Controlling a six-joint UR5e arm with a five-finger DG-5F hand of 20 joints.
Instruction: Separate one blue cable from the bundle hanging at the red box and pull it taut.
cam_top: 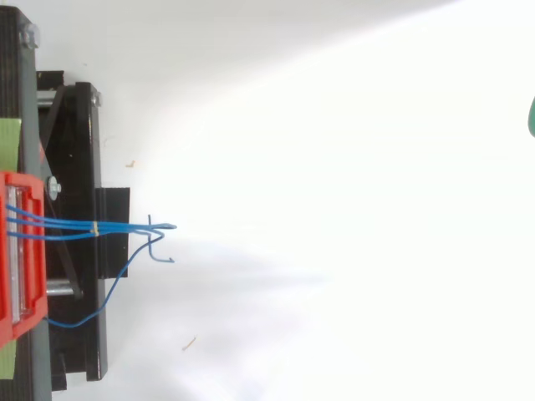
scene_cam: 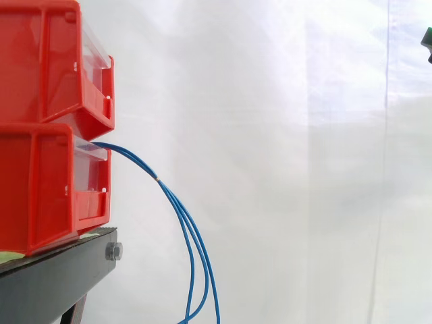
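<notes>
While the bundle of blue cables (scene_cam: 138, 162) droops out of the lower red bin (scene_cam: 50, 185), the hand (scene_cam: 427, 37) is no more than a green-glowing sliver high at the right edge of the side view, well apart from the work. How its grasp stands, I cannot tell. Over on the left, the lower red bin sits on the black stand (scene_cam: 54, 277), with the upper red bin (scene_cam: 47, 61) stacked on top of it. The cables leave the lower bin's front lip together, arc right and downward, and pass through a pale tie (scene_cam: 158, 179). Below that tie they fan into separate strands, hanging in front of the white curtain (scene_cam: 304, 169) and running off the bottom edge. One strand curls back to the left right at the bottom. A bolt (scene_cam: 113, 252) shows on the end of the stand.

Now from above: the bins sit at the left edge on the stand, and the blue strands run rightward out of them, drawn together at the pale tie. Past the tie they carry on beyond the stand's right edge and cross in a small tangle. One strand sweeps back left toward the bins. The hand is again a green sliver at the right edge, well apart from the cables.
</notes>
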